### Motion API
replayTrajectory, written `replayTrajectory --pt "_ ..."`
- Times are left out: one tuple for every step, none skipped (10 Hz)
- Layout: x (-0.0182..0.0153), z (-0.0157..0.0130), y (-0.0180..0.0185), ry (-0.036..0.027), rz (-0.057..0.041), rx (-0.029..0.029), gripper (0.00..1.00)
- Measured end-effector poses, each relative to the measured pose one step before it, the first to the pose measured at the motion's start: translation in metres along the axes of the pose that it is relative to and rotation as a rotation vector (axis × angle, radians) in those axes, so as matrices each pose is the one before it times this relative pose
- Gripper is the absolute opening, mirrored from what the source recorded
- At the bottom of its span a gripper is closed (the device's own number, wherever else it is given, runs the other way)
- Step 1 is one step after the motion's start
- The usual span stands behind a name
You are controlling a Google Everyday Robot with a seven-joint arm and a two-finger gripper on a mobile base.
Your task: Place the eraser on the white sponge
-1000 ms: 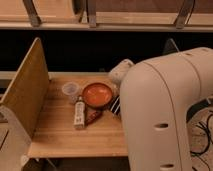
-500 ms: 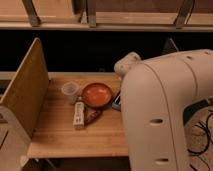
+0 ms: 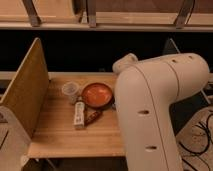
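Arm blocks the view of the table's right side, with the eraser not yet on the sponge.

The gripper is out of sight behind the bulky white arm [image 3: 155, 110], somewhere past the right rim of the orange bowl [image 3: 97, 95], and it is closed, but whether it is holding anything cannot be told. A dark sliver [image 3: 114, 105] between the bowl and the arm may be the eraser, though that is only a guess. The pale thing lying in front of the clear cup [image 3: 70, 91] is a white bottle, and nothing rests on it. A reddish-brown lump [image 3: 93, 117] lies just beside it. The risk is the small eraser sliding off the sponge.
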Motion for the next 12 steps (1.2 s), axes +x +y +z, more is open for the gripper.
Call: replayTrajectory --pt "0.01054 0.01243 -0.00751 0.04035 0.00685 0.02617 0.04" --pt "0.00294 0.00385 -0.00322 0.01375 0.00339 0.01067 0.06" --pt "-0.00097 -0.00068 0.00026 -0.00210 0.00089 -0.00286 0.08" --pt "0.00041 0.00051 0.00030 0.00039 -0.00106 0.00052 0.15" --pt "-0.00012 0.00001 0.00009 -0.00036 0.00005 -0.00061 0.27" --pt "-0.00033 -0.00032 -0.00014 -0.00057 0.00034 -0.00033 0.35" --pt "0.00015 0.00035 -0.00031 0.00045 0.00010 0.00056 0.45" --pt "-0.00003 -0.00014 0.00023 -0.00011 -0.00004 -0.00062 0.57" --pt "-0.00002 0.00004 -0.00018 0.00006 0.00018 0.00016 0.65" --pt "0.00000 0.00005 -0.00011 0.00008 0.00018 0.00004 0.75" --pt "-0.00012 -0.00014 0.00002 -0.00022 0.00014 -0.00028 0.79" --pt "0.00002 0.00013 -0.00020 0.00017 0.00016 0.00024 0.80"
